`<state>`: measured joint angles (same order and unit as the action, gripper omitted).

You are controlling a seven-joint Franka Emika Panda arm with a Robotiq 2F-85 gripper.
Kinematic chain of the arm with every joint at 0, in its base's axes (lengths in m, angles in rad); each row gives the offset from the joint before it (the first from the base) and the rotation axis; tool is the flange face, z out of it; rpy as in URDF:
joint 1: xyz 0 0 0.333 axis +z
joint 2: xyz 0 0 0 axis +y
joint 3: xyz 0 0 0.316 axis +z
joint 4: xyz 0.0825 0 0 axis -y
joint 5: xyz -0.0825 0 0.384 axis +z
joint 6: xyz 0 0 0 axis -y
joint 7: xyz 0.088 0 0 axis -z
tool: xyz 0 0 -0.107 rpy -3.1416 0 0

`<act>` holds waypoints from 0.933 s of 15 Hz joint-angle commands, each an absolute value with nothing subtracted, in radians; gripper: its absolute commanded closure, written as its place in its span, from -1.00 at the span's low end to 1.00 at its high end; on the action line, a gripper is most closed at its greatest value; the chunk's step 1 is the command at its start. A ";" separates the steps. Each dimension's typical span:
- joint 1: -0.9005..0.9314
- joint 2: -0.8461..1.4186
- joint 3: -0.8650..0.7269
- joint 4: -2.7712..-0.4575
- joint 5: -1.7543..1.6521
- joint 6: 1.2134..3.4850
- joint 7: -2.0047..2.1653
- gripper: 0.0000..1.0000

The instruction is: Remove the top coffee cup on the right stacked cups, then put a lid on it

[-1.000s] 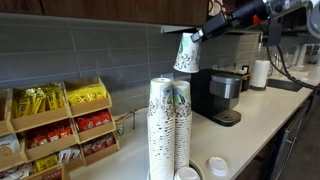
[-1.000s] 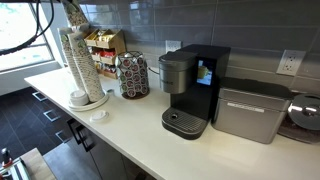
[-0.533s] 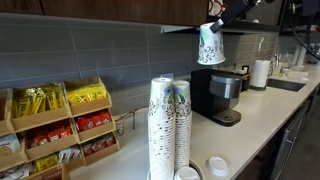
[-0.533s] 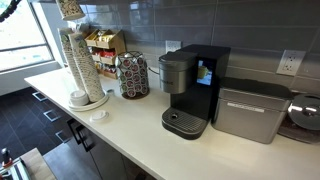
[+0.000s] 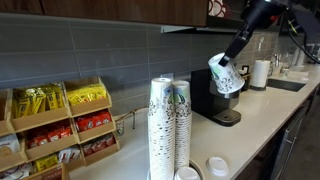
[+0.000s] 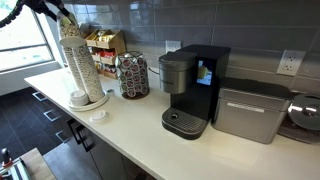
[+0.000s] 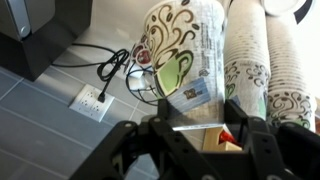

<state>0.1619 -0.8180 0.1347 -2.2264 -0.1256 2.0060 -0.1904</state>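
Item 1. A white lid lies flat on the surface at its near edge, just right of the cup stacks and touching neither.

Item 2. Two tall stacks of speckled paper cups stand upright side by side, touching. The right stack carries a green emblem near its top; the left stack has one too. Both show again in an exterior view, with a lid on the surface just in front of them.

Item 3. A single cup is held in the air, well right of the stacks and clear of the surface, in front of the coffee machine. It is tilted, not upright. The gripper holds it from above.

Item 4. In the wrist view the fingers are closed on this cup, one on each side, with the cup showing beyond them. A green emblem shows on its wall.

Item 5. To the left, against the tiled wall, a wooden rack holds yellow and red packets.

Item 6. At the far right stands a paper towel roll, upright.
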 commanded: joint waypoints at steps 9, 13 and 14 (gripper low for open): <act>0.149 -0.745 0.172 -2.230 -0.212 1.904 -0.216 0.33; 0.156 -0.678 0.190 -2.335 -0.293 1.905 -0.210 0.33; 0.164 -0.650 0.191 -2.351 -0.306 1.905 -0.220 0.33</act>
